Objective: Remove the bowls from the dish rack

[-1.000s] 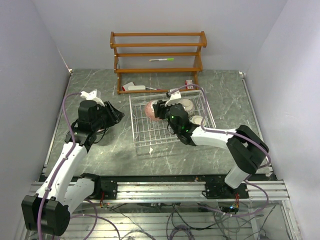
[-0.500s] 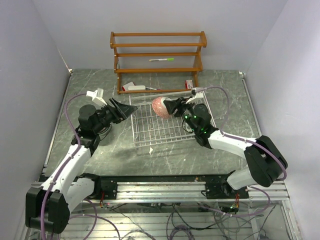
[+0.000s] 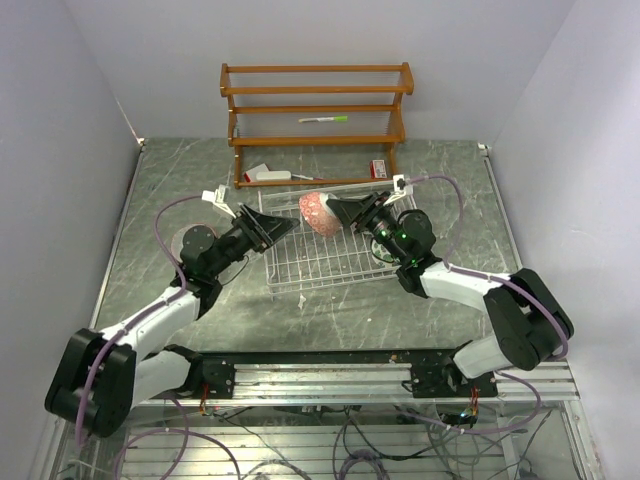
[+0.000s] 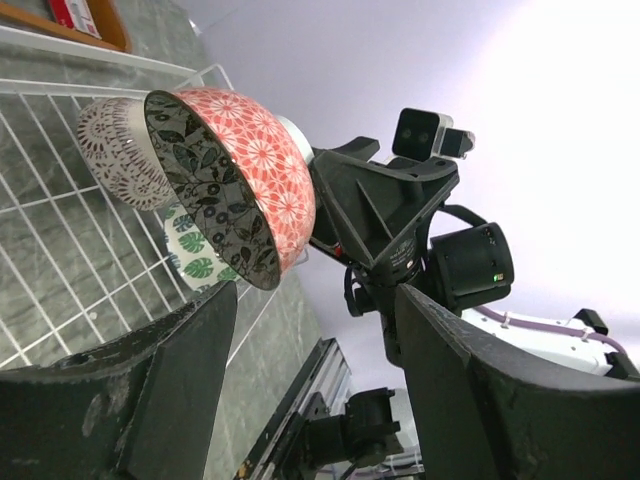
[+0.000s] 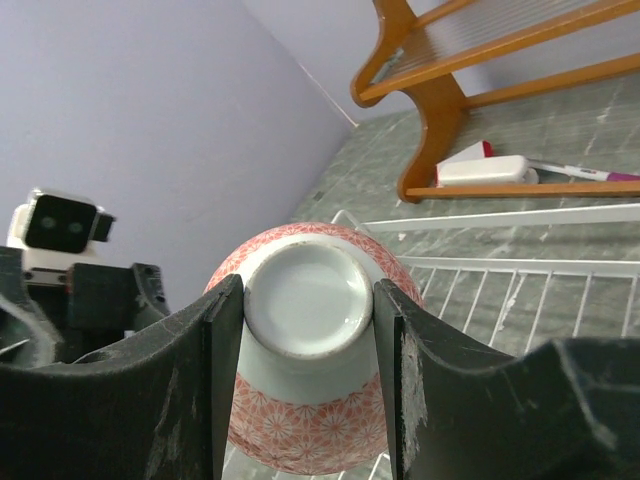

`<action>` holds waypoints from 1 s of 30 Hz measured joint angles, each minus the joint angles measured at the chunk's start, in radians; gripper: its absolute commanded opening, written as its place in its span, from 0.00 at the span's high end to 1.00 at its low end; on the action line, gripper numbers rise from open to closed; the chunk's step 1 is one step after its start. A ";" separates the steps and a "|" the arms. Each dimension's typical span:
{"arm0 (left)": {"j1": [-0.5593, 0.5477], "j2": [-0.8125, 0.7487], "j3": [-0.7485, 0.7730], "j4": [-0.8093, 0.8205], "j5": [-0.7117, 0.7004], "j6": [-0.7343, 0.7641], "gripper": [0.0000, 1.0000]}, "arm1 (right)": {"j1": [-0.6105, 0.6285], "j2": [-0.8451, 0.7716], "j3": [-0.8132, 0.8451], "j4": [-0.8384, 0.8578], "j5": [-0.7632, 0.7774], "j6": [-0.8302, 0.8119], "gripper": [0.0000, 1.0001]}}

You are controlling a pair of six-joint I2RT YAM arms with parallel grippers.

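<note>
So the pink bowl [image 3: 318,211] has been lifted clear of the rack [image 3: 330,268]. A second ago the right gripper [image 3: 345,212] was down at the bowl in the left-middle part of the rack. Now the bowl is held up in the air over the far side of the rack, tipped on its side with the rim turned toward the left arm. In the right wrist view its white foot is pinched between the two fingers, so the grip is on the base only.

The left gripper [image 3: 280,225] has been swung in too. It was over the table to the left of the rack before. Now it's at the rack's left edge, pointed at the bowl, with the jaws spread wide and nothing in them. It isn't touching the bowl yet, just near it.

Looks like a hand-over is being set up, so one bowl is basically out but not put down.

Two more are left in the rack, as seen from the left wrist: a cream bowl [image 4: 110,150] and a green-leaf bowl [image 4: 200,245] below it.

Writing-wise, nothing can be read. There's a red box [image 3: 380,168] and a white item [image 3: 266,174] at the foot of the shelf [image 3: 315,92], and a pen [image 3: 323,119] on it. Any print is too small.
</note>
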 measured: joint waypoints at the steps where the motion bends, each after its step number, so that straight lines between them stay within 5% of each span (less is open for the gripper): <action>1: -0.003 0.014 -0.004 0.027 -0.003 -0.011 0.24 | -0.003 0.002 -0.003 0.012 -0.009 0.011 1.00; 13: -0.057 0.146 -0.011 0.229 -0.029 -0.086 0.46 | -0.011 0.022 -0.010 0.103 -0.067 0.073 1.00; 30: -0.087 0.270 -0.010 0.409 -0.072 -0.157 0.64 | -0.012 0.068 -0.026 0.186 -0.101 0.132 1.00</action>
